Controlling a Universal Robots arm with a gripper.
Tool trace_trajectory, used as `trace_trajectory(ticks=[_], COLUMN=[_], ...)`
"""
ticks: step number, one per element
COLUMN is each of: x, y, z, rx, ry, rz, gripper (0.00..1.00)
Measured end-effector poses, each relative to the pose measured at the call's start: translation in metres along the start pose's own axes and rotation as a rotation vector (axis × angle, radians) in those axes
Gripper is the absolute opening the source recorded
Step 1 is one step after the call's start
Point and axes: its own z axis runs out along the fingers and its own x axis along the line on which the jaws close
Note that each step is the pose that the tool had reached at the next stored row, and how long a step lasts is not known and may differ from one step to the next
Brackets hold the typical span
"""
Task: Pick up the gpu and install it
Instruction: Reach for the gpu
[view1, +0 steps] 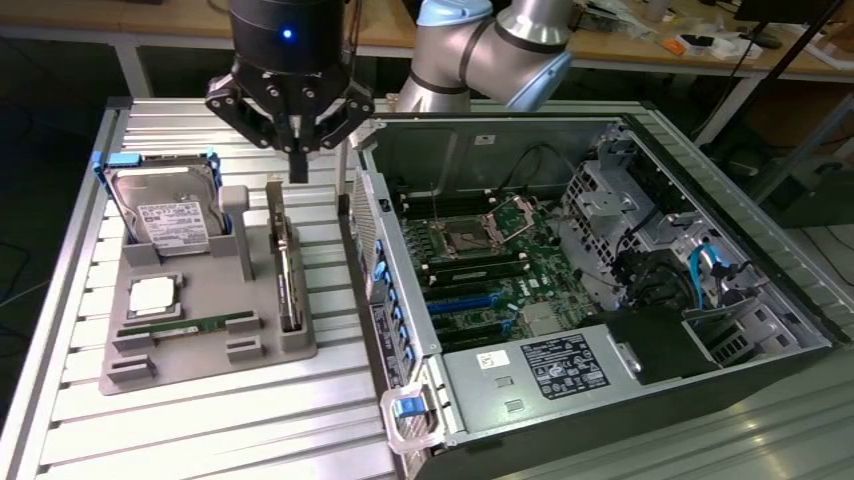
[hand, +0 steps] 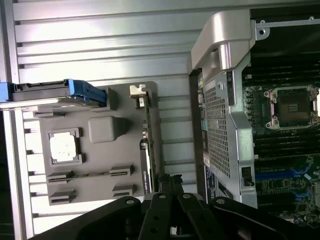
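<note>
Dark-green gpu (view1: 284, 262) on edge in tray (view1: 200, 352): stiff, light, probably fragile; hold point, top edge. Gripper (view1: 296, 165) closed, empty, above.

Robotics lab: open PC case (view1: 470, 150), workbenches (view1: 627, 52)

Gpu (view1: 284, 270) top free from above; case wall (view1: 375, 250) close beside, hdd (view1: 167, 215) opposite.

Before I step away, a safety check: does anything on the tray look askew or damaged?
Nothing stands out. The gpu stands on edge in its tray slot, the hard drive sits in its holder, and the shut gripper hangs above the gpu.
</note>
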Motion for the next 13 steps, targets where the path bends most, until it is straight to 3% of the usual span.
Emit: trace_trajectory(ticks=[10,13], x=[0.028,0.028], y=[-0.0022,-0.0022], z=[0.0001,0.0001], rx=[0.0002,0.0002], ry=[0.0021,0.0021], rz=[0.000,0.000], gripper=[0.11,0.11])
